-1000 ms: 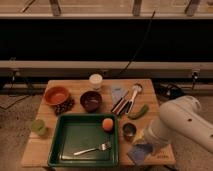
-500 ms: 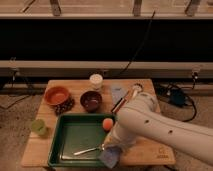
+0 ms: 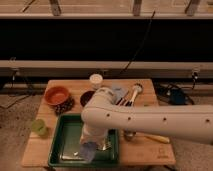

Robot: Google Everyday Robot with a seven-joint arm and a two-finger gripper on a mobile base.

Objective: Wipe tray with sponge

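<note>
The dark green tray (image 3: pixel 59 142) lies at the front left of the wooden table. My white arm reaches in from the right and covers the tray's right half. My gripper (image 3: pixel 90 146) points down over the tray's front middle. It is shut on the blue-grey sponge (image 3: pixel 88 150), which hangs well above the tray floor. A bit of a metal fork (image 3: pixel 107 145) shows beside the arm inside the tray. Anything else in the tray is hidden by the arm.
An orange bowl (image 3: pixel 56 95), a dark bowl (image 3: pixel 86 98), a white cup (image 3: pixel 96 80), a pale blue cloth (image 3: pixel 119 92) and utensils (image 3: pixel 133 94) stand behind the tray. A green cup (image 3: pixel 39 127) is left of it. A small dark cup (image 3: pixel 129 135) and a yellowish item (image 3: pixel 158 139) are to the right.
My arm has swung left from the table's front right corner, carrying the sponge over the tray and then further left above its floor.
</note>
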